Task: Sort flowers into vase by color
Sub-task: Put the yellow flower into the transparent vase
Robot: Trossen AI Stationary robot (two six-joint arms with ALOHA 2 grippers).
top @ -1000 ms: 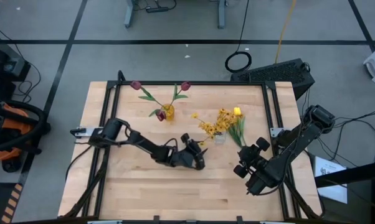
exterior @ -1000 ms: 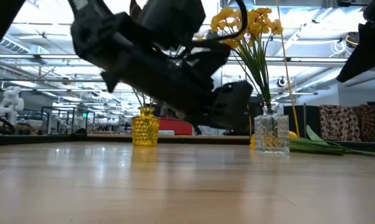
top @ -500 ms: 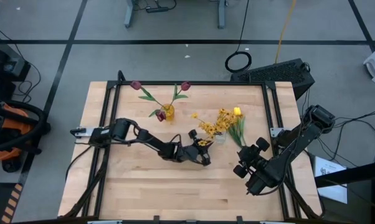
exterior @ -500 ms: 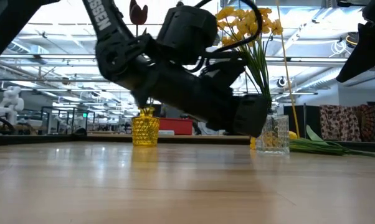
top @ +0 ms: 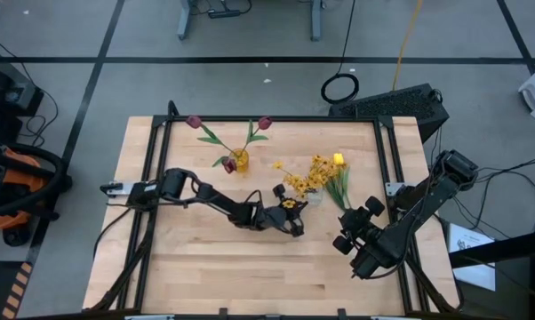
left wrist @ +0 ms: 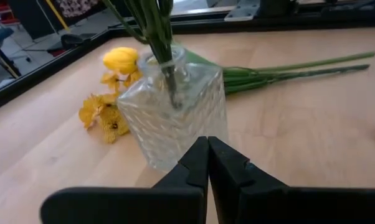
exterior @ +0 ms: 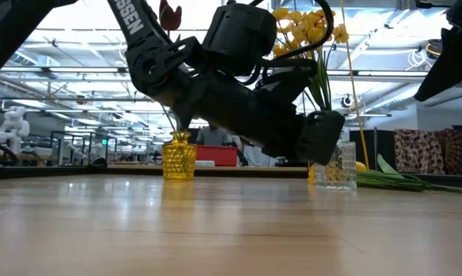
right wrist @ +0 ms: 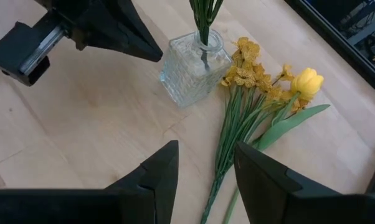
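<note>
A yellow vase (top: 240,161) at the far middle holds three dark-red tulips (top: 194,122). A clear glass vase (top: 314,198) holds a spray of small yellow blossoms (top: 303,178) by its stems. Beside it on the table lie a yellow tulip (right wrist: 307,82) and another yellow spray (right wrist: 245,73), stems (left wrist: 287,67) flat on the wood. My left gripper (left wrist: 207,163) is shut, its tips right at the clear vase's (left wrist: 175,115) lower wall. My right gripper (right wrist: 203,177) hangs open near the table's right side, above and short of the lying stems. My left gripper points its shut fingertips (left wrist: 203,149) level at the clear vase's lower wall (left wrist: 175,140), coming from the table's left. Whether the tips touch the glass I cannot tell. The vase stands upright on the table.
Bare wood stretches along the table's near half (top: 250,267). A black frame rail (top: 276,118) runs along the far edge and down both sides. The room's floor, cables and a dark case (top: 401,102) lie beyond the far edge.
My left gripper has gone toward the table's right edge, up to the clear vase, and has shut with nothing between its fingers. The vases and flowers have stayed in place.
</note>
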